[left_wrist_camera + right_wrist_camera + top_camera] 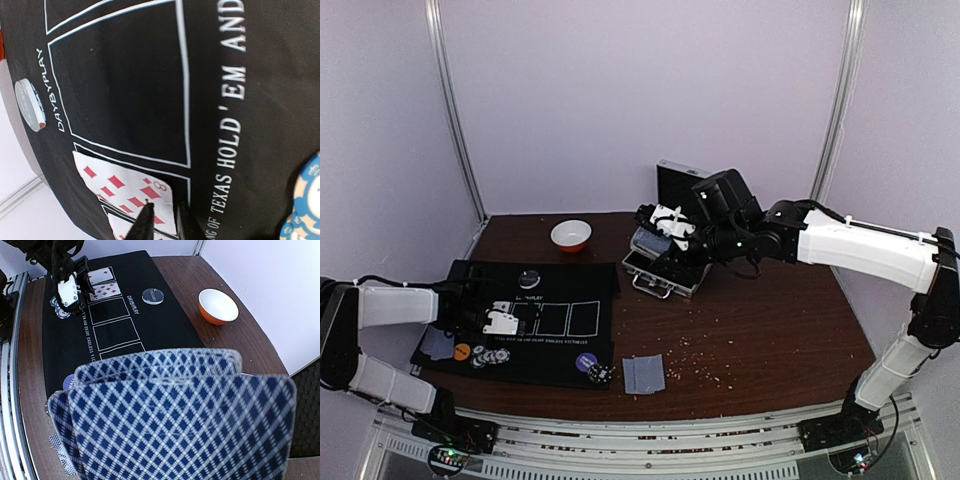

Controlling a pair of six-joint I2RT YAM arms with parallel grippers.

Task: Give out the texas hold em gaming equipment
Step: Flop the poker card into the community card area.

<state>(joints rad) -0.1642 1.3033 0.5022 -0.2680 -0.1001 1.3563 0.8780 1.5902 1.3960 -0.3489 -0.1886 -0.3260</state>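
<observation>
while right pincer (655,228) grips cards (180,415), left pincer (163,216) low

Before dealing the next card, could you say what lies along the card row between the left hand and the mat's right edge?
Only empty card outlines on the mat, no card or chip; the top external and right wrist views agree.

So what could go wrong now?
The right gripper holds several cards fanned apart, so one might slip out. The left gripper is right at the face-up diamonds card, so it might drag it crooked. The chips sit close and could get bumped.
</observation>
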